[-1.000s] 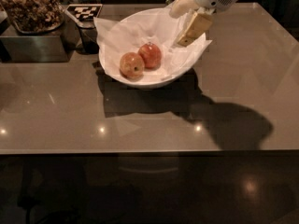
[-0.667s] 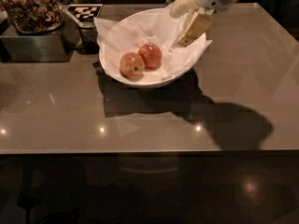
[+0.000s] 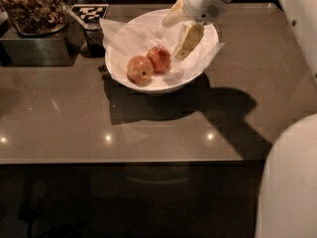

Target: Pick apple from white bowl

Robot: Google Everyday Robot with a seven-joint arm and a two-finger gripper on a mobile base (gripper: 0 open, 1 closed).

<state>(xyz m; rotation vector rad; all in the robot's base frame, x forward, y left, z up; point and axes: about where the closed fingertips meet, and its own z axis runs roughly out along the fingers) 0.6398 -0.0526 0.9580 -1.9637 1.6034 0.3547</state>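
Observation:
The white bowl (image 3: pixel 205 51), lined with crumpled white paper, stands at the back middle of the brown table. Two apples lie in it side by side and touching. The deeper red apple (image 3: pixel 159 58) is to the right, the paler orange-yellow apple (image 3: pixel 140 69) to the left. My gripper (image 3: pixel 171 40) hangs over the right half of the bowl, fingers spread and empty. One finger (image 3: pixel 187 41) points down just right of the red apple, apart from it. The other finger (image 3: pixel 171 18) is over the bowl's far side.
A metal box (image 3: pixel 39 48) holding a tray of dried brown pieces (image 3: pixel 32 6) stands at the back left. A black-and-white marker tag (image 3: pixel 89 11) lies beside it. The robot's white body (image 3: pixel 292 182) fills the lower right corner. The table's front edge (image 3: pixel 129 160) runs across the middle.
My gripper has moved left and down, deeper into the bowl and closer to the red apple. The apples and bowl have not moved. The robot's white body now shows at lower right.

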